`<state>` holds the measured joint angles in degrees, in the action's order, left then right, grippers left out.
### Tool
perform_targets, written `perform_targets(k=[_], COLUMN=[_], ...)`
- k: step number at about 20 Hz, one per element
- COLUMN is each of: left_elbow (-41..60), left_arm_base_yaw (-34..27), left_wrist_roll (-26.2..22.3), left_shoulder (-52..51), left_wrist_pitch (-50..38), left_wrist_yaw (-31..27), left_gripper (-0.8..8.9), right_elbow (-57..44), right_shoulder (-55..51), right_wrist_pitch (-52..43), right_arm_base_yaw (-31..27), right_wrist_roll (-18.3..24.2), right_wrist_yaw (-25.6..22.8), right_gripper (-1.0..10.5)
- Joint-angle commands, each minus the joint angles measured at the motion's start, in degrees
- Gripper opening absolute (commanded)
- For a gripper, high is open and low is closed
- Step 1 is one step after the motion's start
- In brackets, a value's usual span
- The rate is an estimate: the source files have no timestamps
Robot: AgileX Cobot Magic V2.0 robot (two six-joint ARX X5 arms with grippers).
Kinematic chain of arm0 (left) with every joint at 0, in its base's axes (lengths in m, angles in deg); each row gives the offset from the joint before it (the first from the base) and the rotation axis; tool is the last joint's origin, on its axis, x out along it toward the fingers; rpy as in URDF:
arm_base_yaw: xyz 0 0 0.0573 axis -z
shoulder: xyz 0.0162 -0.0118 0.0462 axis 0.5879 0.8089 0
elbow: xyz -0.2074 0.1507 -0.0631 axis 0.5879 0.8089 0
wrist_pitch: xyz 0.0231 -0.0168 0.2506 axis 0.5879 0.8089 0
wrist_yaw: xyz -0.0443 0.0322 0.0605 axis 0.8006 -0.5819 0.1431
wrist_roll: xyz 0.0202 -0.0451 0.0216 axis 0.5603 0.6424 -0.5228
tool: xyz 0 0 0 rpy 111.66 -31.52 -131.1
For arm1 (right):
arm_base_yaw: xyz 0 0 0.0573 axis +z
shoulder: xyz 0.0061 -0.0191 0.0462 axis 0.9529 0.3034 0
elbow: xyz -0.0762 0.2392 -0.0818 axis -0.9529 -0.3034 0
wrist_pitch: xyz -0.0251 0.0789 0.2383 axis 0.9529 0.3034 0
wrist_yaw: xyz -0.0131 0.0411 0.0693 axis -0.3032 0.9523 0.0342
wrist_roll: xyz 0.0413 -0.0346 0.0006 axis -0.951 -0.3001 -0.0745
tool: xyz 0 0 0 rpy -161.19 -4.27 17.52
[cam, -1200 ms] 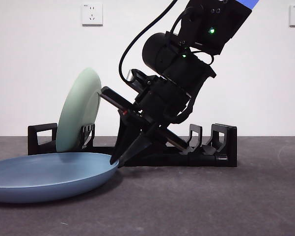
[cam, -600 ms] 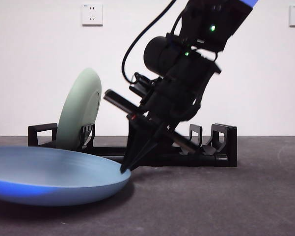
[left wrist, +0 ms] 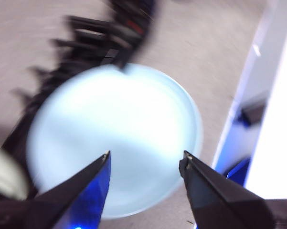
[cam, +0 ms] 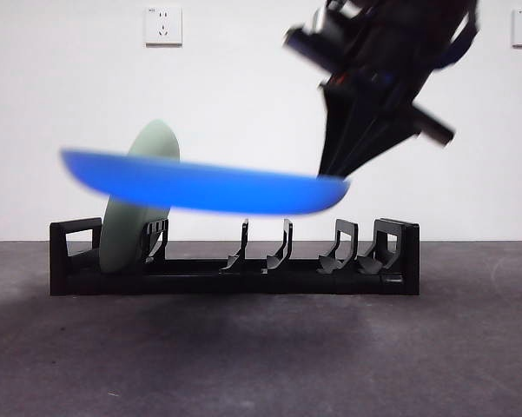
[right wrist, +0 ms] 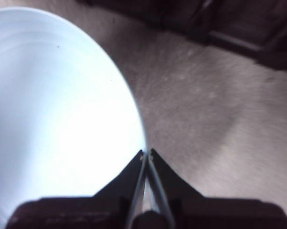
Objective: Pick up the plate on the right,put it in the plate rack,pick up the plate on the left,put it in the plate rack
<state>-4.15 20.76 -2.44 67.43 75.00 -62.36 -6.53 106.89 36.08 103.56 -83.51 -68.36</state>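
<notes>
Front view. Blue plate (cam: pixel 204 184): in the air, nearly level and motion-blurred, above the plate rack (cam: pixel 234 261) and clear of the table (cam: pixel 261 347). Its right rim is pinched by a dark gripper (cam: pixel 334 174) that comes down from the top right corner. Plate rack: long, low and black, standing on the table in front of the white wall (cam: pixel 243 87), boxy loops at both ends, curved prongs between. Green plate (cam: pixel 137 204): upright on edge in the rack's left end, leaning slightly, partly behind the blue plate. Two wall sockets (cam: pixel 162 24), one at upper left and one at the far upper right edge.

Left wrist view. Left gripper (left wrist: pixel 145 160): jaws spread wide, holding nothing, hovering above the blue plate (left wrist: pixel 119 138), which shows its whole round face. The other arm (left wrist: pixel 131 24), dark and blurred, meets the plate's far rim. The rack is a blurred dark streak beside and under the plate; a pale sliver of the green plate (left wrist: pixel 5 176) shows at the picture's edge.

Right wrist view. Right gripper (right wrist: pixel 146 153): jaws pressed together on the rim of the blue plate (right wrist: pixel 57 119), the thin edge caught between the tips. Grey table (right wrist: pixel 205 119) beneath; dark rack (right wrist: pixel 219 24) beyond.
</notes>
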Motion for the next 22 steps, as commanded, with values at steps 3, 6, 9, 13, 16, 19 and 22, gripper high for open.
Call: perform_targets(k=[3,6,9,13,16,19,22], left_elbow=[0.31,0.31,0.31,0.31,0.31,0.33,0.33], left_arm_base_yaw=[15.06,20.26,21.53,21.46,21.46,21.35,20.96], left_wrist_roll=[-2.01,-4.13,-5.33,-5.35,-5.33,-5.31,-5.29], left_shoulder=[8.79,15.15,20.92,23.21,23.21,23.43,25.18], left_wrist_pitch=[-2.95,-4.59,-6.58,-8.92,-9.70,-9.79,-9.86], left_wrist_yaw=[-13.40,-18.21,-20.52,-23.58,-21.90,-18.99,-17.94], left_gripper=[2.47,2.47,2.47,2.47,1.56,0.79,0.43], right_elbow=[0.15,0.15,0.15,0.15,0.15,0.15,0.15], right_shoulder=[-3.78,-5.66,-7.34,-8.31,-8.79,-9.55,-10.71], right_wrist_pitch=[3.87,6.21,7.56,9.84,10.67,11.10,11.13], right_arm_base_yaw=[-2.64,-3.74,-3.91,-3.89,-3.89,-3.89,-3.89], right_wrist_roll=[1.79,2.97,3.39,4.07,4.35,4.90,4.90], right_wrist_yaw=[0.33,0.55,0.61,0.68,0.70,0.70,0.70], right_gripper=[-0.1,-0.1,-0.1,-0.1,-0.1,-0.1,-0.1])
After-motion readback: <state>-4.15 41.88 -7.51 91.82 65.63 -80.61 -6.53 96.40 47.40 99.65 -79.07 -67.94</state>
